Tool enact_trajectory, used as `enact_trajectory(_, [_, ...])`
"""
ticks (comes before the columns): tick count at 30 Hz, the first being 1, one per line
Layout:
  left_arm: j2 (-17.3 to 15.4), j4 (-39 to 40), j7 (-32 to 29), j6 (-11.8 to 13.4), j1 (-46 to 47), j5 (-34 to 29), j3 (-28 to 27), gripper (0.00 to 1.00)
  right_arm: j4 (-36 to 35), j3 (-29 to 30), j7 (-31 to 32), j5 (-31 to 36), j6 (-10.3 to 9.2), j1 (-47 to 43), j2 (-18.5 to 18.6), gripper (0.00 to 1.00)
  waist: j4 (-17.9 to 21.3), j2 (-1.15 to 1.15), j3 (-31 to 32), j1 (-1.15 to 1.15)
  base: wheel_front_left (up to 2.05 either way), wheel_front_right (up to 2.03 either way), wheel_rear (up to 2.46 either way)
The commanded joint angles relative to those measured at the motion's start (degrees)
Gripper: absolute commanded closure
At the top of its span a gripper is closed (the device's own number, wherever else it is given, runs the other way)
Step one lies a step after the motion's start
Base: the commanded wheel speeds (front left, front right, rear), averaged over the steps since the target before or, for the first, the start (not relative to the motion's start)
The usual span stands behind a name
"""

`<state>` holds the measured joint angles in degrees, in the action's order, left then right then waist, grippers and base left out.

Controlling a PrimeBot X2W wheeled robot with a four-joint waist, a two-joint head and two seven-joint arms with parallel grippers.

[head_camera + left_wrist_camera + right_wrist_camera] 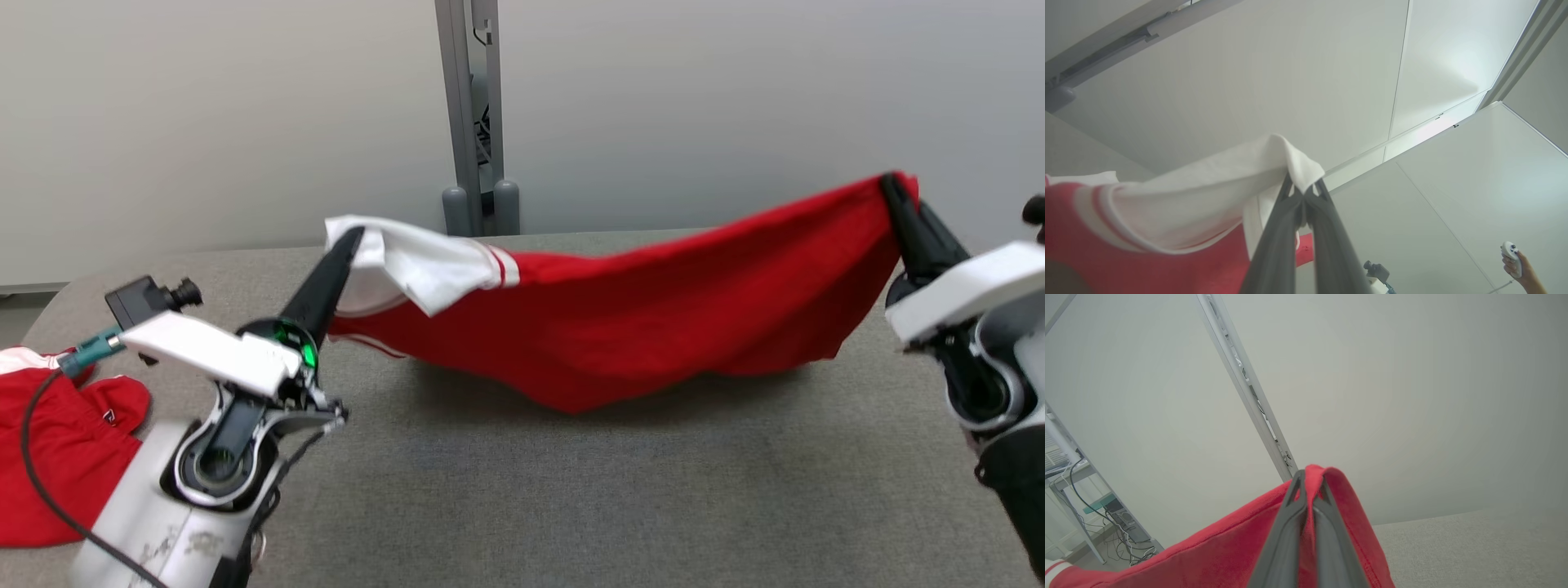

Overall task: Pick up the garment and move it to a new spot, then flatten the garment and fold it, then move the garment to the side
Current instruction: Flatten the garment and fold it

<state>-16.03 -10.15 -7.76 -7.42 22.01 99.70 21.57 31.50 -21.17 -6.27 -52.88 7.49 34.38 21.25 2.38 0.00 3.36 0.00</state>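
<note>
Garment [653, 327] held stretched over tabletop [571, 490]: white sleeve [408, 261] clamped by left fingers [326, 282], red edge by right fingers [914, 224]; relocation step judged underway; lowering flat required next

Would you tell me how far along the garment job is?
Pickup looks done: the garment hangs stretched over the table. In hand: the left end effector and the right end effector each pinch one end. Flattening, folding and moving aside remain.
</note>
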Motion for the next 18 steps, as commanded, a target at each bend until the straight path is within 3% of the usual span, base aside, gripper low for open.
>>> enact_trajectory(1, [0.44,-2.05,0.92,0.25,2.71,-0.46,-0.7,1.0,-0.55,-0.22,0.62,-0.91,0.01,2.08,0.53,1.0,0.18,0.0,0.28,0.0,0.0,0.0,0.0])
enact_trajectory(12, [6.13,-17.29,9.65,7.87,20.61,-2.29,-5.09,1.0,-0.4,-0.62,0.54,-7.62,0.01,15.08,-0.05,1.0,1.02,0.0,1.42,0.0,0.0,0.0,0.0])
enact_trajectory(18, [8.62,-24.5,12.09,10.29,28.14,-1.2,-7.26,1.0,2.9,-0.97,-1.78,-11.66,0.01,21.17,-1.62,1.0,1.35,0.0,1.98,0.0,0.0,0.0,0.0])
